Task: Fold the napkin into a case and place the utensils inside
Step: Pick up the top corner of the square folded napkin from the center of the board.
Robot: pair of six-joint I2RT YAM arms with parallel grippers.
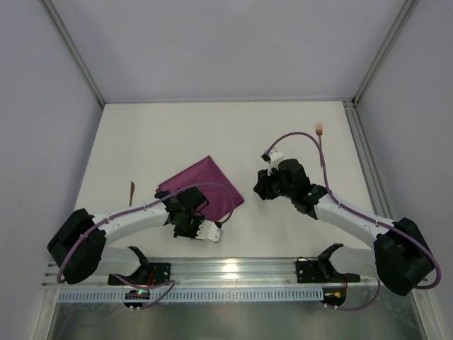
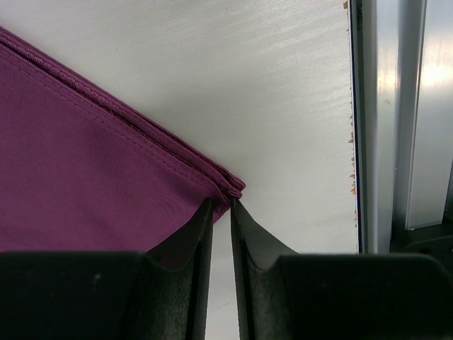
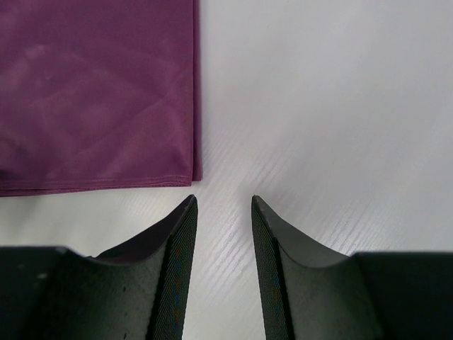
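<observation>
Item: napkin [image 1: 205,183], maroon cloth, folded into layers, lying as a diamond on the table [image 1: 233,134] left of centre; not yet a narrow case. Step in hand, by judgement: taking up its near corner for the next fold. To do it well, pinch all the stacked hems at that corner together, lift low, and carry the edge across squarely so the layers do not slide apart. Left claw [image 2: 222,204]: jaws drawn to a thin slit, tips touching the napkin's corner; whether cloth is caught between them cannot be told. Right claw [image 3: 224,200]: jaws apart, holding nothing, over bare table just beside another corner of the napkin. Fork [image 1: 320,130]: far right, well apart from the cloth. Second utensil [image 1: 132,190]: just left of the napkin.
</observation>
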